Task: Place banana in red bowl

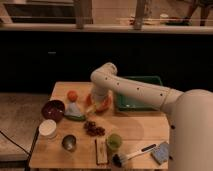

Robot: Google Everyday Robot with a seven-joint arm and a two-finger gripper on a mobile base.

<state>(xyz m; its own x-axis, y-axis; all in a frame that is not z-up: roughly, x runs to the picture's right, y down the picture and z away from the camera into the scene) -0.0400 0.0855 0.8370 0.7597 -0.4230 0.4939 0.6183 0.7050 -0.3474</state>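
Reaching down from the pale arm (131, 89), with the gripper (97, 98) low over the left part of the red bowl (104, 105), near the middle of the bench (142, 129). That gripper is shut, but impossible to tell whether on anything, hidden as it is under the wrist. Showing only as a pale yellow sliver at the bowl's left rim, just below the gripper: the banana (90, 107); unclear whether held, resting on the rim or already lying inside. Probably light, and soft enough to bruise under a hard squeeze, with a smooth skin and a slight curve that could let it roll or twist out of a loose hold. Best taken across the middle, at right angles to its length, with moderate pressure only, and let go low so as not to bounce off the shallow rim. Close by on the left, and easy to knock: an orange fruit (72, 95), a dark maroon bowl (53, 109) and a pale cone-shaped item (75, 111). Behind the arm on the right, a green tray (145, 97). Nearer the front, a dark cluster (93, 128), a white cup (48, 128) and a green cup (114, 142), all well apart from the bowl.
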